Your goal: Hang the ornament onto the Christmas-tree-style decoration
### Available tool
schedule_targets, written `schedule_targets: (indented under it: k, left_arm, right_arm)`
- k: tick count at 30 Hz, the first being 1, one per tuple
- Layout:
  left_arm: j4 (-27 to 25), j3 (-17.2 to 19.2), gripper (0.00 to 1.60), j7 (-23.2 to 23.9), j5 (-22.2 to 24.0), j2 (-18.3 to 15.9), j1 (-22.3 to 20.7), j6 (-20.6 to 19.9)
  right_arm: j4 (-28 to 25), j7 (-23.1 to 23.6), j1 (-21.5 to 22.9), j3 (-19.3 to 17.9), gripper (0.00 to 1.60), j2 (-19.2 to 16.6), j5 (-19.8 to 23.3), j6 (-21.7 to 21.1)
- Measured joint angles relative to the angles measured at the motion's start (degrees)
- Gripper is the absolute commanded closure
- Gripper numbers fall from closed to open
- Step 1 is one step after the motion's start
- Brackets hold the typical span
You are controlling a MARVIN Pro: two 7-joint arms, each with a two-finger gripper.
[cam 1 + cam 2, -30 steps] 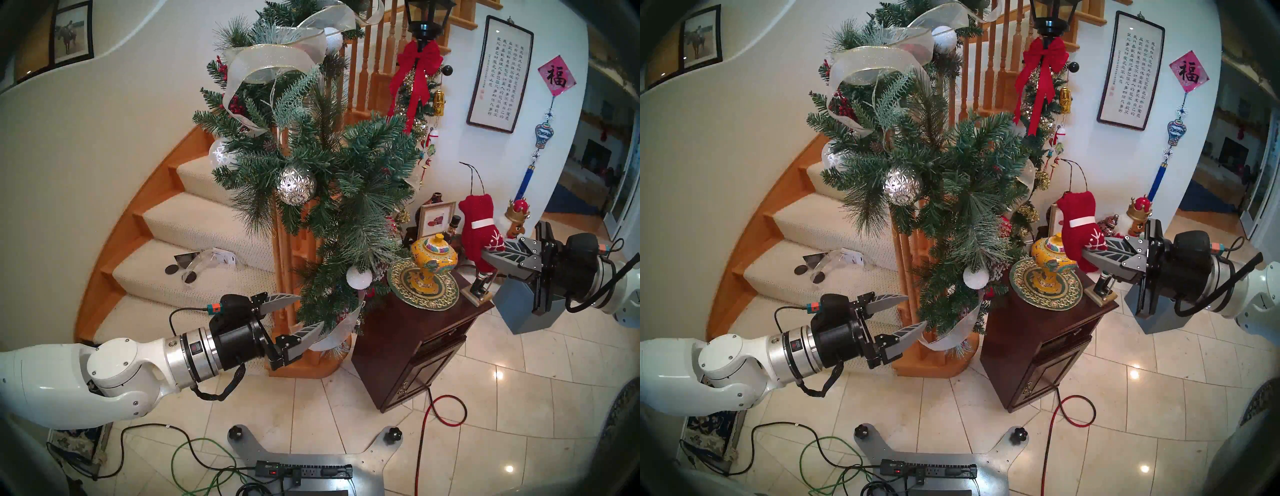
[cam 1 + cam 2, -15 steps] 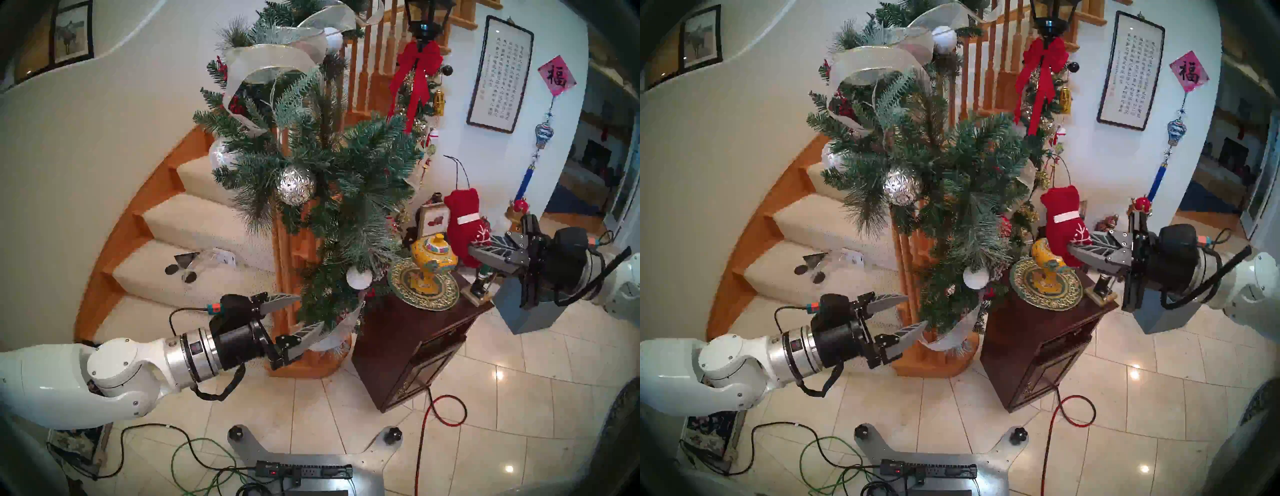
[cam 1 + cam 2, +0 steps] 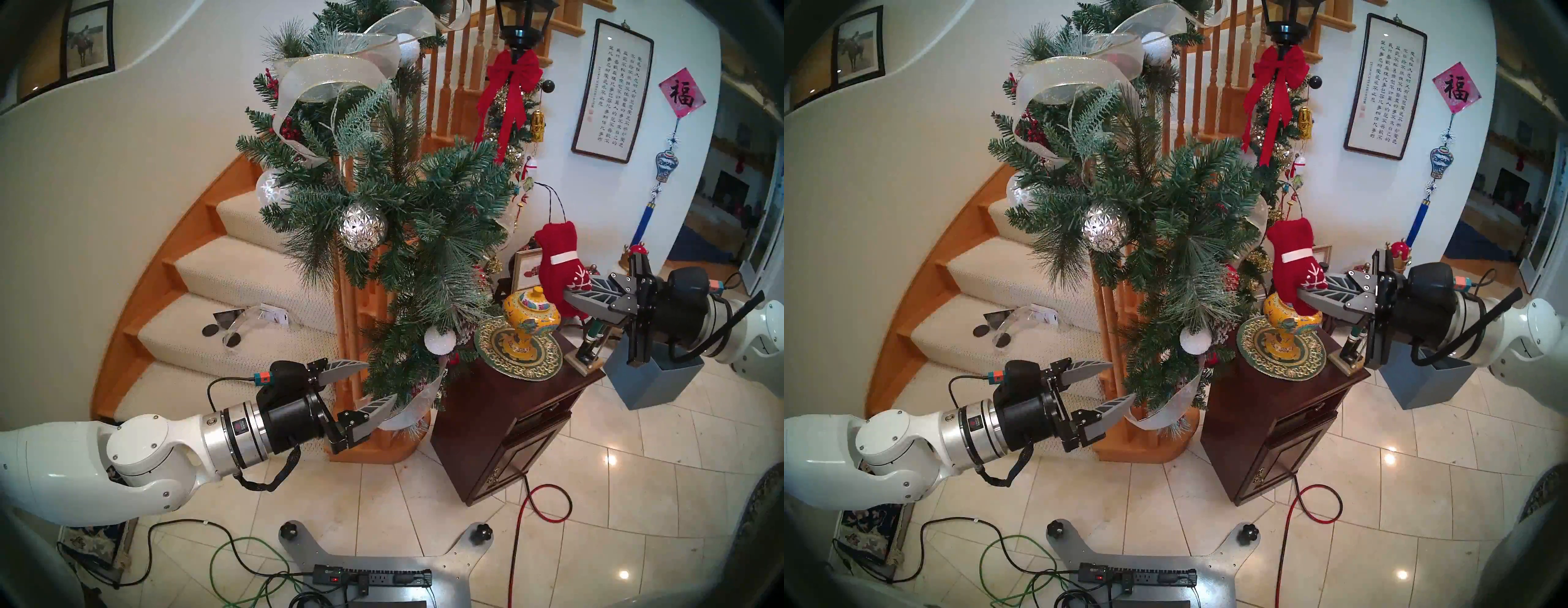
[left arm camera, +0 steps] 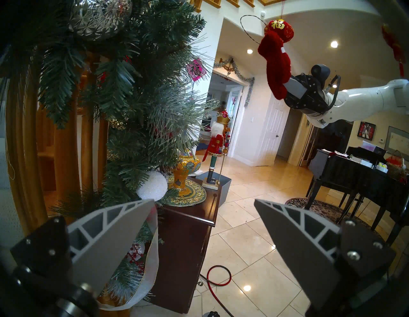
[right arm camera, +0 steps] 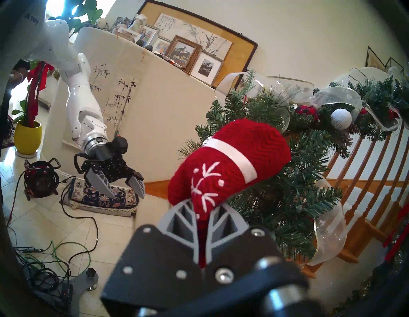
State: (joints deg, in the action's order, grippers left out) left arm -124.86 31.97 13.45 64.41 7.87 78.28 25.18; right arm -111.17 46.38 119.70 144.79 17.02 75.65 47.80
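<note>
Right gripper point(image 3: 570, 297): I have its jaws clamped on the lower end of the red knitted mitten point(image 3: 559, 263), cuff end up.
Mitten's place: in the air just right of the pine garland point(image 3: 424, 220), string loop point(image 3: 553, 204) standing above it.
Left gripper point(image 3: 373, 382): jaws spread, holding nothing, low beside the garland's ribbon point(image 3: 418, 407).
Room: I see clear air between mitten and needles; yellow jar point(image 3: 530, 318) sits below.
Writing: 福 on the pink wall hanging point(image 3: 681, 98).

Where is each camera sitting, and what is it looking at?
Head cameras: up high, looking down at the garland, stairs and both arms.
Left wrist: low beside the garland, looking across the hall; its own open left gripper shows below.
Right wrist: behind the right gripper, jaws shut on the red mitten, facing the garland.
Shared: both wrist views show the mitten, and each shows the other arm.
</note>
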Motion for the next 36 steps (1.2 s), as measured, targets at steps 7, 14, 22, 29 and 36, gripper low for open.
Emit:
schedule_targets:
  k: [7,14,22,29,36]
  left_arm:
    - [0.0,0.0,0.00,0.0,0.0,0.0,0.0,0.0]
    - [0.0,0.0,0.00,0.0,0.0,0.0,0.0,0.0]
    - [0.0,0.0,0.00,0.0,0.0,0.0,0.0,0.0]
    - [0.0,0.0,0.00,0.0,0.0,0.0,0.0,0.0]
    - [0.0,0.0,0.00,0.0,0.0,0.0,0.0,0.0]
  right_arm:
    - [1.3,-0.2,0.0,-2.8,1.60,-2.8,-1.1,-4.1]
    - [2.3,-0.6,0.3,-5.4,1.60,-5.9,-2.7,-7.5]
    - [2.9,-1.8,0.2,-7.8,1.60,-8.0,-4.3,-9.5]
    - [3.5,-3.0,-1.8,-10.6,1.60,-9.2,-5.5,-10.1]
    - [4.1,-4.2,-5.3,-14.3,1.60,-10.0,-6.5,-10.4]
